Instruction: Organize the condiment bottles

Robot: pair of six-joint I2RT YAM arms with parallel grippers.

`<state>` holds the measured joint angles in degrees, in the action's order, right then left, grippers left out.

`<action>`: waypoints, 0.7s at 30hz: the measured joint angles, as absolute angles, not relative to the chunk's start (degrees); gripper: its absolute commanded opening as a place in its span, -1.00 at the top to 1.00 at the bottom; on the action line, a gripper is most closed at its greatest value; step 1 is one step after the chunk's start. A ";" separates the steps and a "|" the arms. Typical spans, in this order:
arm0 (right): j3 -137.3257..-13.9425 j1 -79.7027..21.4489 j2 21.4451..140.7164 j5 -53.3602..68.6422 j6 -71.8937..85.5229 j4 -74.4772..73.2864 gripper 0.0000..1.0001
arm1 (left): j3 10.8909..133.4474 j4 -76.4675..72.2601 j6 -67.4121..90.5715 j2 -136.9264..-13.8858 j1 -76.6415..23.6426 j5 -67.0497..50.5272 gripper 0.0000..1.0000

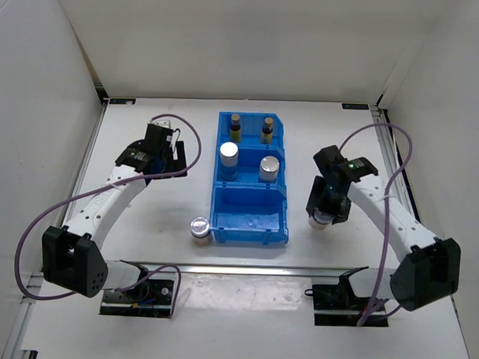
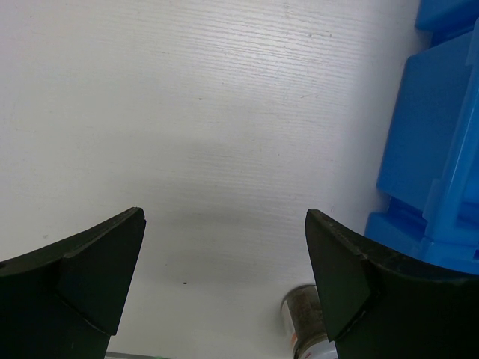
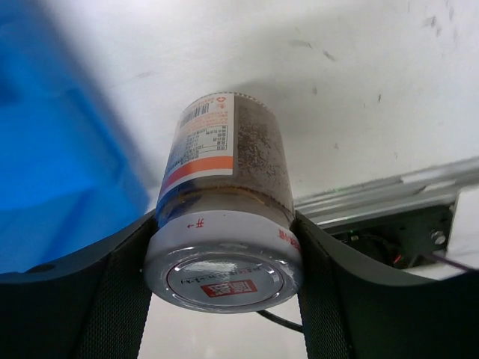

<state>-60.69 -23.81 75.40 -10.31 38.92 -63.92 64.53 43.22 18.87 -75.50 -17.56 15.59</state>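
Observation:
My right gripper (image 1: 321,216) (image 3: 223,228) is shut on a short jar (image 1: 320,222) (image 3: 232,157) with a white round lid, one finger on each side of the lid, just right of the blue bin (image 1: 250,218). A second jar (image 1: 199,227) (image 2: 305,321) stands at the bin's front left corner. Two brown bottles (image 1: 236,126) (image 1: 267,128) stand in the bin's back compartment. Two silver-topped shakers (image 1: 228,157) (image 1: 270,168) stand in the middle one. The front compartment holds nothing. My left gripper (image 1: 168,163) (image 2: 224,215) hangs open over bare table, left of the bin.
The bin's blue wall (image 2: 426,149) (image 3: 60,149) fills the right of the left wrist view and the left of the right wrist view. A metal rail (image 1: 244,269) (image 3: 389,194) runs along the table's near edge. White walls enclose the table.

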 measured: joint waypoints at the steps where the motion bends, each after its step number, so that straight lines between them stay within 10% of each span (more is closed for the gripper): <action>1: -62.70 -24.40 74.65 -10.87 38.48 -64.90 1.00 | 64.53 43.22 18.87 -75.50 -17.56 15.59 -0.98; 21: -82.00 -40.60 95.44 -0.86 25.82 -62.83 1.00 | 64.05 43.07 18.52 -74.89 -17.56 17.06 -0.98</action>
